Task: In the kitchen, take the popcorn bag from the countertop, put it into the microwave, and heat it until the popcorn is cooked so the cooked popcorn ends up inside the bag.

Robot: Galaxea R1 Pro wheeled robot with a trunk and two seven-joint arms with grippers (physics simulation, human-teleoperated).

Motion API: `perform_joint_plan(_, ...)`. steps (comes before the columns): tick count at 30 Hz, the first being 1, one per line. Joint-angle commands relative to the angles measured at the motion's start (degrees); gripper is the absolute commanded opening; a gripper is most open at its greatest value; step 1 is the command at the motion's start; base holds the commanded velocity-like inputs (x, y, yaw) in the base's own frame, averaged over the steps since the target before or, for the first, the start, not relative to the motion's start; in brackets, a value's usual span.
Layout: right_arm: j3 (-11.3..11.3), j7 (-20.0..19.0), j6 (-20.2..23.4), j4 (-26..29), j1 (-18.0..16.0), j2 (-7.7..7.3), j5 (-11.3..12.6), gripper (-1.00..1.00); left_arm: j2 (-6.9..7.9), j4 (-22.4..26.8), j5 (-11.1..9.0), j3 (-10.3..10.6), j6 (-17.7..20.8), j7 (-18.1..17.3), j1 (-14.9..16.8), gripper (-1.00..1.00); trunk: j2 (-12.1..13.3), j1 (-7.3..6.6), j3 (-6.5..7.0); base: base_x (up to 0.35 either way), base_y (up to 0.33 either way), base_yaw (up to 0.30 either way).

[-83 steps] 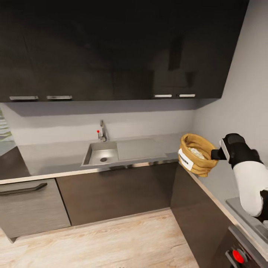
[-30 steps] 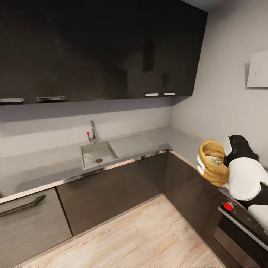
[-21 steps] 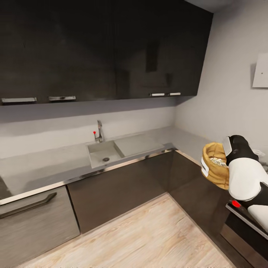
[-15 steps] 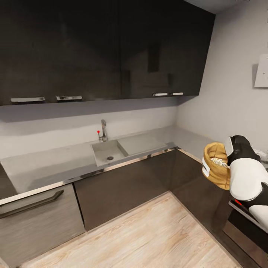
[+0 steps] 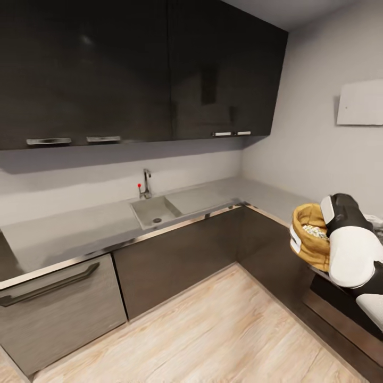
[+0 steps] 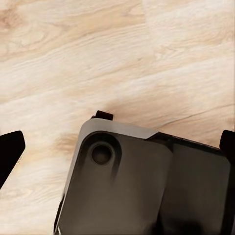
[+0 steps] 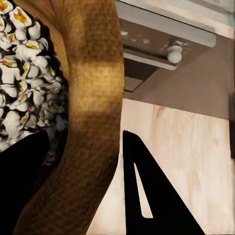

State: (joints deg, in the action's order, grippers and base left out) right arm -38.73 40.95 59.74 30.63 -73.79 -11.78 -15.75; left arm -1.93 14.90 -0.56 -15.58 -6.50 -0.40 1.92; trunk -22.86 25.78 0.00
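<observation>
Since the earlier pictures the head camera has swung: the sink (image 5: 155, 210) now sits left of the middle of the head view and more of the white hood (image 5: 360, 102) on the side wall has come into sight, while the popcorn bag (image 5: 310, 238) stays at the same spot beside the right arm. The right gripper (image 7: 85, 181) holds the bag by its rim; in the right wrist view one dark finger lies inside the mouth against the popcorn (image 7: 19, 73) and the other outside the tan wall, so the jaws are closed on the rolled edge. The bag hangs in the air in front of the bench (image 5: 69, 234), well to the right of the sink and past the corner where the bench turns, its mouth tilted up and its white band facing toward the sink. Whitish popcorn shows inside it.

The left gripper (image 6: 117, 147) points down at the wooden floor (image 6: 98, 63) over the robot's dark base (image 6: 147, 186); its two fingertips sit at opposite edges of the left wrist view, so those jaws stand wide apart with nothing between them.

Black wall cabinets (image 5: 138, 69) hang above the sink.
</observation>
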Motion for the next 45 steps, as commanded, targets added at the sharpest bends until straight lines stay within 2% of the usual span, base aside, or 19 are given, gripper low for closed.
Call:
perform_joint_plan(1,-0.2,-0.1,0.3,0.6,0.0,0.21,-0.4,-1.00,0.02,-0.1,-0.1,-0.1,-0.2,0.0,0.0,1.00,-0.1,0.00,-0.03,-0.278,0.254,-0.299)
perform_joint_plan(6,0.2,0.1,0.3,2.9,0.1,1.92,-0.8,-1.00,0.08,-0.1,-0.1,-0.1,-0.2,0.0,0.0,1.00,-0.1,0.00,-0.03,-0.231,0.230,-0.300)
perform_joint_plan(11,0.3,-0.4,0.3,2.8,0.1,2.33,-0.6,-1.00,0.09,-0.1,-0.1,-0.1,-0.2,0.0,0.0,1.00,-0.1,0.00,-0.03,-0.032,0.036,-0.169)
perform_joint_plan(14,0.6,-0.7,0.3,2.7,0.1,4.33,-0.5,-1.00,0.02,-0.1,0.0,-0.1,-0.2,0.0,0.0,1.00,-0.1,0.00,-0.03,-0.001,0.001,-0.005)
perform_joint_plan(15,0.7,-0.5,0.3,2.6,0.1,6.28,-0.6,-1.00,0.02,-0.1,0.0,-0.1,-0.2,0.0,0.0,1.00,-0.1,0.00,-0.03,0.000,0.000,0.000)
perform_joint_plan(18,0.7,0.0,0.3,2.6,0.1,9.70,-0.7,-1.00,0.04,-0.1,0.1,-0.1,-0.2,0.0,0.1,1.00,-0.1,0.00,-0.03,0.000,0.000,-0.129)
perform_joint_plan(24,0.7,0.6,0.0,2.6,0.0,12.34,-0.8,-1.00,0.05,0.0,0.1,-0.1,-0.2,0.0,0.1,1.00,-0.1,0.00,-0.08,0.000,0.000,-0.256)
perform_joint_plan(26,0.6,2.1,-1.4,2.3,0.0,13.03,-0.6,-1.00,-0.07,0.0,0.2,0.0,-0.2,0.0,0.1,1.00,-0.1,0.00,-0.13,0.000,0.000,-0.269)
perform_joint_plan(29,0.5,5.0,-3.3,2.1,-0.3,15.41,-0.3,-1.00,-0.23,0.0,0.2,0.0,-0.2,0.0,0.1,1.00,-0.1,0.00,-0.21,0.000,0.000,-0.269)
perform_joint_plan(32,0.5,6.0,-3.8,2.0,-0.8,18.43,-0.2,-1.00,-0.26,0.0,0.2,0.0,-0.2,0.0,0.1,1.00,-0.1,0.00,-0.31,0.000,0.000,-0.267)
perform_joint_plan(34,0.5,7.0,-4.0,2.0,-1.0,19.80,-0.1,-1.00,-0.27,0.0,0.2,0.0,-0.2,0.0,0.1,1.00,-0.1,0.00,-0.38,0.000,0.000,-0.265)
perform_joint_plan(36,0.2,7.8,-5.1,2.0,-0.9,20.37,0.0,-1.00,-0.33,0.0,0.2,0.1,-0.2,0.0,0.1,1.00,-0.1,0.00,-0.46,0.000,0.000,-0.260)
perform_joint_plan(43,-0.4,8.2,-5.8,1.8,-0.9,20.34,0.7,-1.00,-0.35,0.0,0.2,0.1,-0.2,0.0,0.1,1.00,-0.1,0.00,-0.74,0.000,0.000,-0.257)
perform_joint_plan(45,-1.8,8.1,-5.8,1.8,-0.9,20.19,1.1,-1.00,-0.35,0.0,0.2,0.1,-0.2,0.0,0.1,1.00,-0.1,0.00,-0.82,0.000,0.000,-0.257)
